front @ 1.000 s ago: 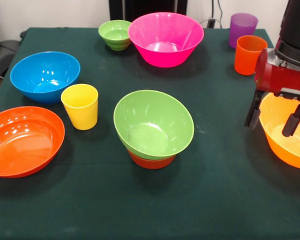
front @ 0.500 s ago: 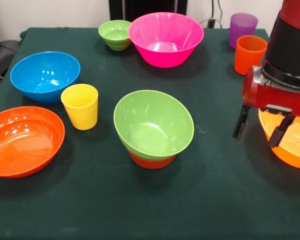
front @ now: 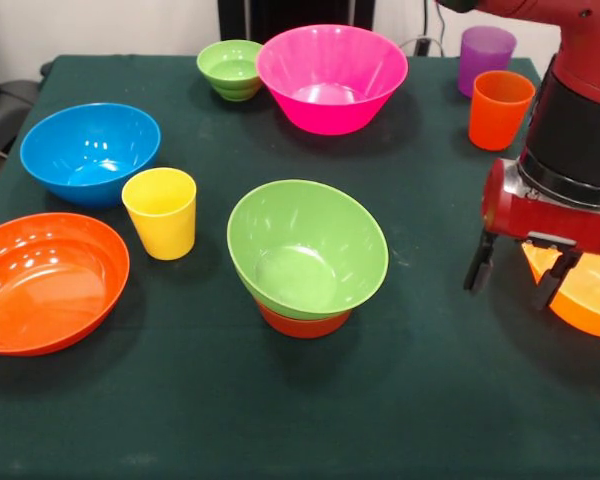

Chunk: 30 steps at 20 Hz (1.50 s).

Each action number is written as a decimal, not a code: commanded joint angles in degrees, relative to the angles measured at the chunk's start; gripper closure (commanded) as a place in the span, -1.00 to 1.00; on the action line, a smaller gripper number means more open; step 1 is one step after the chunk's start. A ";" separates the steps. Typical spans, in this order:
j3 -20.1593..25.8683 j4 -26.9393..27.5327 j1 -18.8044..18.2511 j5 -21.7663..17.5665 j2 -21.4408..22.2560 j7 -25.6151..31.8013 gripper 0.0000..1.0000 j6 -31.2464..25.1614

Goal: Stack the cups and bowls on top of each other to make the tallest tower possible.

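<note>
While the tower (front: 306,262) so far is only a green bowl (front: 310,245) nested on a small red-orange bowl (front: 302,322) near the middle of the tabletop (front: 280,420), the step in hand looks like the pick-up of the next piece: the big yellow-orange bowl (front: 585,295) at the right edge. The gripper (front: 515,272) hangs low over that bowl's left rim, its fingers (front: 477,265) spread wide and empty, one outside the rim on the left and the other over the bowl; whether either touches the rim I cannot tell. Next, I judge, the fingers should drop a little so the rim sits between them, close on the wall, lift clear, and carry the bowl left to set it into the green bowl, centred so the stack does not tip. Other pieces wait apart: a yellow cup (front: 161,211) just beside the blue bowl (front: 90,152) at left, a shallow orange bowl (front: 48,280) near left, a small green bowl (front: 230,68) touching or nearly touching the pink bowl (front: 331,77) at the far side, and orange (front: 499,108) and purple (front: 485,55) cups far right
</note>
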<state>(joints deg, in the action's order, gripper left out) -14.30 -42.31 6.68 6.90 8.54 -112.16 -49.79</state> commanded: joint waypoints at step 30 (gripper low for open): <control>1.49 -29.59 3.98 -10.02 15.93 -2.20 -1.00 14.92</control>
<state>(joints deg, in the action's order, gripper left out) -15.24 -63.33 8.96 2.53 25.99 -112.16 -38.65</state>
